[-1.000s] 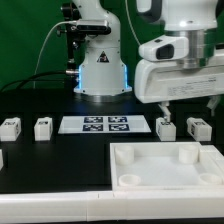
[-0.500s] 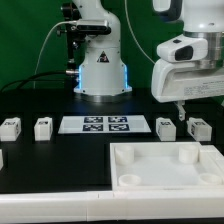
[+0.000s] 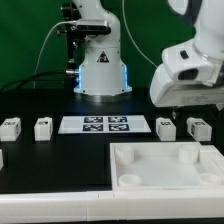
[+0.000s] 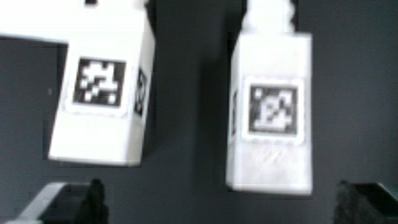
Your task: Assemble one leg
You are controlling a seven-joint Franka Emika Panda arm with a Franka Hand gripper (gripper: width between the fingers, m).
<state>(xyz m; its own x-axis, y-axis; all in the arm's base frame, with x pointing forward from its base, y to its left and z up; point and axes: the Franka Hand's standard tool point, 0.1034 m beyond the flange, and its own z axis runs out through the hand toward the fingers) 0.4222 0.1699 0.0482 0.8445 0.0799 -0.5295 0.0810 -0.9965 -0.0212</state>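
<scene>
Two legs lie side by side in the wrist view, white posts with black-and-white tags: one leg (image 4: 102, 95) and another leg (image 4: 270, 110). My gripper (image 4: 217, 205) is open above them, its dark fingertips (image 4: 71, 200) wide apart with nothing between them. In the exterior view the gripper (image 3: 200, 102) hangs tilted over the two legs at the right, one leg (image 3: 166, 127) and its neighbour (image 3: 198, 127). Two more legs (image 3: 10, 126) (image 3: 43, 127) lie at the exterior view's left.
The marker board (image 3: 105, 124) lies in the middle of the table. The large white tray-like piece (image 3: 150, 170) with corner sockets sits at the front right. The robot base (image 3: 100, 70) stands behind. A small white part (image 3: 2, 158) shows at the left edge.
The arm has moved toward the exterior view's right and come down a little, tilting the hand. The legs have not moved.
</scene>
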